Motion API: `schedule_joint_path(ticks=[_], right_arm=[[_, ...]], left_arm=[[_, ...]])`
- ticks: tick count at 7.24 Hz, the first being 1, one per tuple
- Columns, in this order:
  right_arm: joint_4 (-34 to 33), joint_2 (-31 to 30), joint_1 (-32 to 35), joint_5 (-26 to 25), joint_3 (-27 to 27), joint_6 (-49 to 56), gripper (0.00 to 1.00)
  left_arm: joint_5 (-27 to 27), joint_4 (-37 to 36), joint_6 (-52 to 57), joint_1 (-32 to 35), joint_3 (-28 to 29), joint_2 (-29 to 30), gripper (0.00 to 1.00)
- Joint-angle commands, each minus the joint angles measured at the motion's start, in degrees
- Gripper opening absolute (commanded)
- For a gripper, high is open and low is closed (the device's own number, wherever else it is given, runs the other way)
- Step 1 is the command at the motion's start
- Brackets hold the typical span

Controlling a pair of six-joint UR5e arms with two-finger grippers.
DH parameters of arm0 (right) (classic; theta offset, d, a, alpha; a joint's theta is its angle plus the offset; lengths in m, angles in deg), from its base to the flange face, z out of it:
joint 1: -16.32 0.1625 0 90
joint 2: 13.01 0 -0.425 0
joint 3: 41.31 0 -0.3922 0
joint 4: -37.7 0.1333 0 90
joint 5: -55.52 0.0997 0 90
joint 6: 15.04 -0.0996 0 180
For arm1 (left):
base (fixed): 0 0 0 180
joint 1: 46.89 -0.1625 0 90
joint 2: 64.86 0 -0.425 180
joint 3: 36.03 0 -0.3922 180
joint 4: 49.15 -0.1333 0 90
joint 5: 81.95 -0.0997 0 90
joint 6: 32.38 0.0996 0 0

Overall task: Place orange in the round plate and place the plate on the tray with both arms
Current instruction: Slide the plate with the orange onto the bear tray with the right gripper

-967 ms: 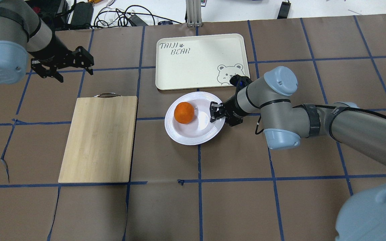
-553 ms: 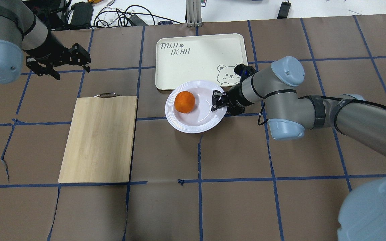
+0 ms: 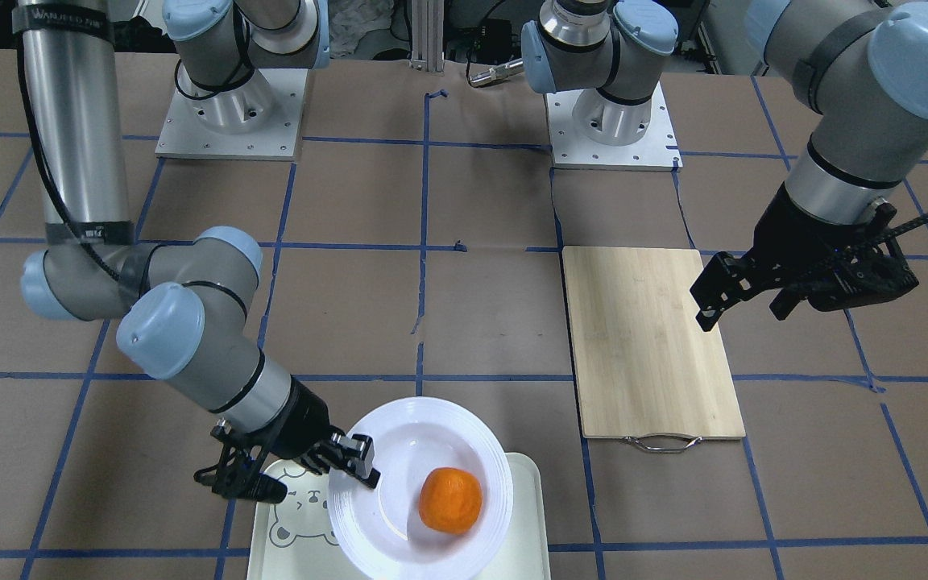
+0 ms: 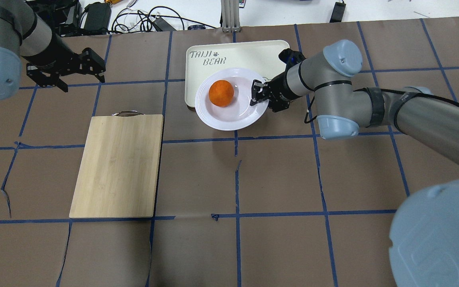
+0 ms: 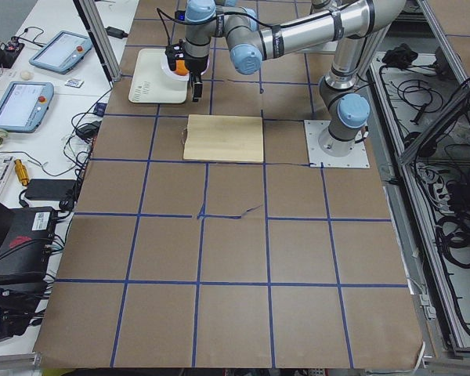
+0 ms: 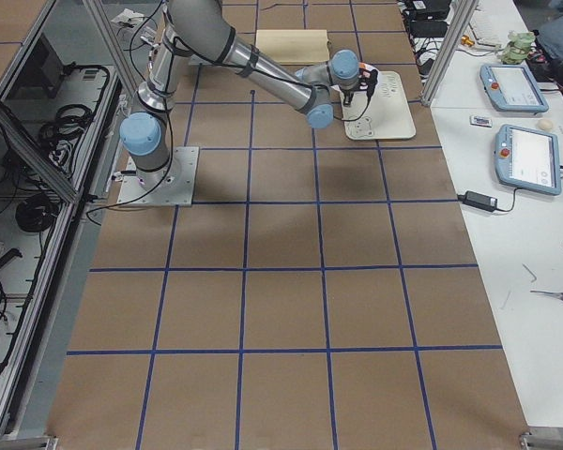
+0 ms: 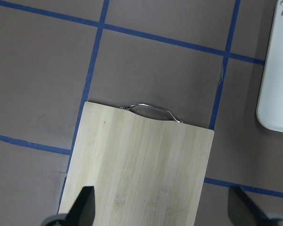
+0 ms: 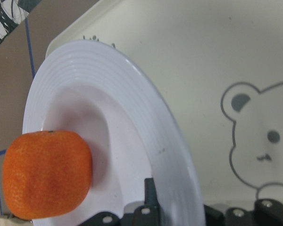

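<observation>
right gripper [image 4: 258, 93]: clamped on round plate [image 4: 229, 117] rim; left gripper [image 4: 83, 84]: spread wide

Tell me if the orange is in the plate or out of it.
In. The orange rests inside the sunken centre of the plate, which the right gripper grips by its rim, partly over the tray.

1. The orange [image 4: 221, 93] is bright, dimpled orange
2. The plate [image 4: 229, 121] is glossy white, rim finely ringed
3. The tray [image 4: 245, 52] is pale cream with a grey bear face
4. The board [image 4: 118, 165] is light bamboo
5. The table [image 4: 277, 179] is brown, gridded blue
</observation>
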Motion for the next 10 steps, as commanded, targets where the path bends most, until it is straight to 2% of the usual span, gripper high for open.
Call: schedule_joint_path(ticks=[1, 4, 5, 6, 7, 8, 9, 10], right_arm=[[2.50, 8.49, -0.07, -0.10, -10.96, -0.92, 0.06], [2.42, 8.70, -0.33, -3.52, -9.51, -0.21, 0.08], [2.33, 8.70, -0.50, -3.70, -9.06, -0.21, 0.14], [1.98, 8.53, -0.59, -3.79, -8.01, -0.47, 0.30], [2.06, 8.27, -1.38, -3.79, -7.65, -1.08, 0.70], [2.15, 7.74, -2.78, -5.09, -7.30, -0.13, 1.00], [1.98, 6.08, -3.83, -7.98, -6.95, 1.45, 1.00], [2.67, 2.85, -4.19, -8.53, -7.21, 7.03, 1.00]], left_arm=[[0.20, 0.12, 3.97, 2.03, -0.18, -0.80, 1.00], [0.20, 1.97, 4.59, 3.36, -0.09, -1.76, 1.00], [0.20, 2.06, 4.59, 3.36, -0.18, -1.85, 1.00], [0.20, 2.06, 4.59, 3.36, -0.09, -1.85, 1.00], [0.02, 2.93, 4.59, 3.36, 0.00, -1.85, 1.00], [0.02, 3.02, 4.59, 3.44, -0.09, -1.77, 1.00], [0.02, 3.02, 4.59, 3.45, -0.09, -1.76, 1.00], [-0.07, 3.02, 4.68, 3.45, -0.09, -1.76, 1.00]])
